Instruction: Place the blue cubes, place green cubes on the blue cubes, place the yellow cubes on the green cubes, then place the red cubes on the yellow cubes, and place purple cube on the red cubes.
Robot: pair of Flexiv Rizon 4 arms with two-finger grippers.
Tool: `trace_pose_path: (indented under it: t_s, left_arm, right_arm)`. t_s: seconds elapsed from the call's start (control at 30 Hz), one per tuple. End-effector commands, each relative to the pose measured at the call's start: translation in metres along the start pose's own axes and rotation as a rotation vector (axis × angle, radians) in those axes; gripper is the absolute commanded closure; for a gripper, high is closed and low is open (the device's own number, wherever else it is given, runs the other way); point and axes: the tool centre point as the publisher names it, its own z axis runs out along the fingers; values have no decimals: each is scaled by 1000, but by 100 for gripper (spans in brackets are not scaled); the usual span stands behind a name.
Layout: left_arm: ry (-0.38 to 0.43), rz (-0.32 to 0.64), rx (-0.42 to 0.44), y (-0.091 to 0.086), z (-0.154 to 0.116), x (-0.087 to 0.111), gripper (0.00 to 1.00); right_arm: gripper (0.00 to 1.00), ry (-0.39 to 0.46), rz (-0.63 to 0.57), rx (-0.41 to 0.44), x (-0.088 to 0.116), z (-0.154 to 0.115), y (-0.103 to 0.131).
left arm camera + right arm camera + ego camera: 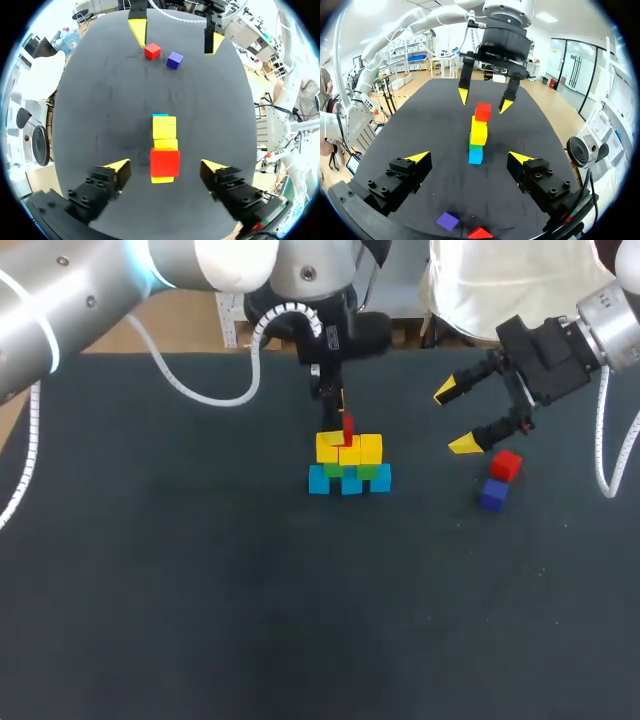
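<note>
L gripper [166, 167] is released: fingers wide, one on each side of the red cube [482, 111], neither touching it. That cube sits on top of the stack [348, 465], on the yellows [348, 449], right between my L fingers. R gripper [455, 417] is open too, holding nothing. The loose red [506, 464] and purple cube [493, 494] lie on the desk [200, 590] just under it.

Risks, as I judge them:
- L retreat. The fingers straddle the top cube. If I pull off sideways rather than straight up, a tip clips the red. The stack is tall and thin front-to-back, so it prob. shifts or topples.
- Seating. From the R wrist the red looks a bit off-centre vs the yellow under it; can't tell how much overlap. A poor seat leaves less room for the next red beside it and gives the purple a shaky base.
- R pick. The loose red and purple lie near each other. Closing a wide gripper on the red could nudge the purple away or pinch both.
- Arms crossing. R has to bring its cube to the spot where L hangs. If L isn't out first, they collide over the stack.
- Placement force. Pressing down too hard on loose cubes skews the lower layers.
</note>
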Motion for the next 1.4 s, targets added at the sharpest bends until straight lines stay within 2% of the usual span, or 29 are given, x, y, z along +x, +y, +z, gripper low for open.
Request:
trace_pose_path:
  t_s: [0.03,0.33,0.6,0.87,0.97,1.17,1.4]
  left_arm:
    - [-16,-7,-10,-3,-13,7,0]
    - [-25,78,-74,-8,-38,21,0]
    - [-74,53,-120,-6,-52,36,0]
    - [-139,18,-126,-4,-55,52,0]
    - [-186,-7,-118,-2,-56,62,0]
    - [-185,-65,-133,3,-56,87,0]
    - [-282,-90,-122,6,-57,113,0]
  right_arm:
    - [0,-2,-1,0,0,0,0]
    - [0,-2,-1,0,0,0,0]
    - [0,-2,-1,0,0,0,0]
    - [0,-2,-1,0,0,0,0]
    - [0,-2,-1,0,0,0,0]
    - [0,-2,-1,0,0,0,0]
    - [0,-2,-1,0,0,0,0]
